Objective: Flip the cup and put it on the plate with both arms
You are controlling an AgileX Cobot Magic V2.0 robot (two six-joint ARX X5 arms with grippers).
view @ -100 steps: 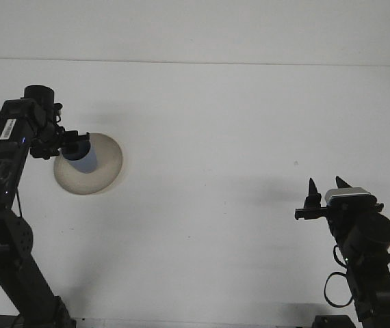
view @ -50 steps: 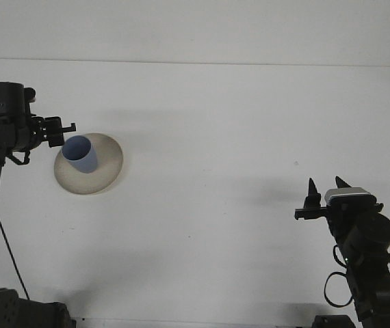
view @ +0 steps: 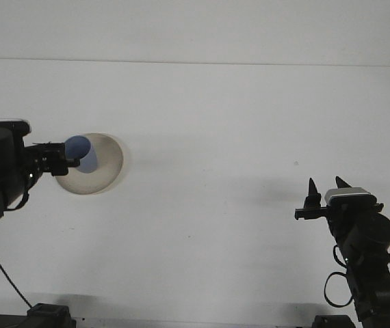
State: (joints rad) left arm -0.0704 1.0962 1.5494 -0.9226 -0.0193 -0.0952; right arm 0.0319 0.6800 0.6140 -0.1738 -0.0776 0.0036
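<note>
Cup upright on plate. Left gripper fingers: cannot tell. Right gripper fingers parted, empty. No legible markings.

White table, beige plate at left, otherwise bare

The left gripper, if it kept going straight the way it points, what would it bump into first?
Probably the bare table top: the left gripper points over and past the blue cup, though one view hides their depth.
</note>
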